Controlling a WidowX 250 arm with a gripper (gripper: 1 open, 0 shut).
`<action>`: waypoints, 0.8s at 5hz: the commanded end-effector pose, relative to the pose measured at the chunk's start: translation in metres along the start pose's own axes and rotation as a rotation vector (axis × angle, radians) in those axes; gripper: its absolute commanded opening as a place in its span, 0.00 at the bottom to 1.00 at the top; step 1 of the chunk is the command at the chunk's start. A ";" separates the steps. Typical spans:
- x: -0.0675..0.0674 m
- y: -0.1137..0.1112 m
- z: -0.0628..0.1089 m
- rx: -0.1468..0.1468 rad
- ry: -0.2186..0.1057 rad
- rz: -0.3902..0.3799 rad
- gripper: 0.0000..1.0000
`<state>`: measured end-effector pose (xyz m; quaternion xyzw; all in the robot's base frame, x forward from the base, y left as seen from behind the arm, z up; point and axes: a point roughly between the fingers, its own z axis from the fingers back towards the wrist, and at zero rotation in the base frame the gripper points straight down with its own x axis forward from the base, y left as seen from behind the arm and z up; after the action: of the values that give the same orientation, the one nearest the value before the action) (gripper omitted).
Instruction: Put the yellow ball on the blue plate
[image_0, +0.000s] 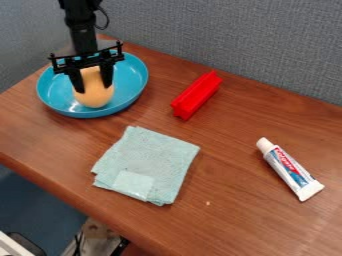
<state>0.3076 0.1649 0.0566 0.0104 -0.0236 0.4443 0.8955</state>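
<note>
Ball: the orange-yellow ball (92, 92) is sitting inside the blue plate, upright and egg-like, its upper part partly hidden by the fingers.

Fingers: the black fingers (91, 78) are pointing down and closing on the ball, one on either side of its top.

Plate: the round blue plate (132, 78) is lying flat on the table, its raised rim ringing the ball and the fingertips.

Arm: the dark arm (80, 27) is reaching down from the top edge of the view.

Cloth: a pale teal cloth (150, 160) is lying folded on the table, nearer the viewer than the plate and apart from it.

Red block: a long red block (197, 95) is resting to the right of the plate, not touching it.

Tube: a white toothpaste tube (290, 170) is lying well apart, toward the right edge.

Table: the brown wooden table (230, 204) is carrying everything, with a grey wall (234, 38) standing behind.

Risk on release: the smooth, rounded ball is likely to be rolling toward the rim if the fingers open unevenly.

Risk on lifting: a finger dragging on the ball or catching the rim could be tipping the ball out or sliding the plate.
</note>
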 end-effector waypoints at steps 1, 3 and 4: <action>0.012 -0.001 0.014 -0.023 -0.049 0.006 0.00; 0.014 -0.001 0.013 -0.025 -0.050 0.002 0.00; 0.014 -0.002 0.018 -0.024 -0.049 -0.004 1.00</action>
<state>0.3116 0.1666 0.0583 0.0093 -0.0243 0.4375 0.8988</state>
